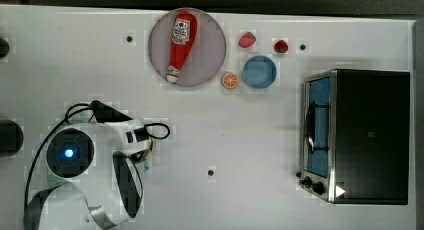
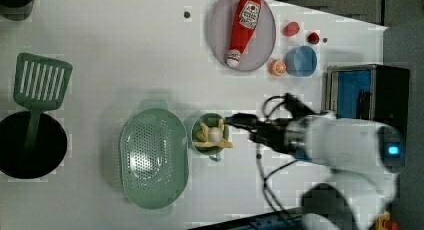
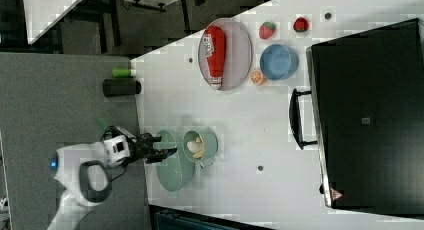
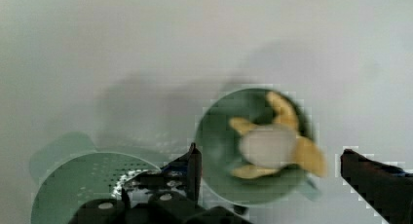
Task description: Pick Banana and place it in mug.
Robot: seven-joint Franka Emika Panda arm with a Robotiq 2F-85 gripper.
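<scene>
**Resting in the mug: the Banana, released**

The Banana (image 4: 272, 143), peeled with yellow flaps splayed, is seen lying inside the mug (image 4: 219, 136), just beside the perforated green basket (image 2: 154, 157). The gripper (image 4: 270, 170) is held spread wide, its fingers (image 4: 192, 168) apart on either side of the mug, nothing pinched.

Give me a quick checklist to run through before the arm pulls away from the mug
1. Banana sits inside the mug: ok, peel tips poke over the rim.
2. Tool open, holding nothing: ok.
3. Fingers apart from the banana: ok in the wrist view.
4. Mug upright on the table: ok.
5. Mug apart from the colander: cannot tell, they stand very close.
6. Banana settled and won't tip out: cannot tell.
</scene>
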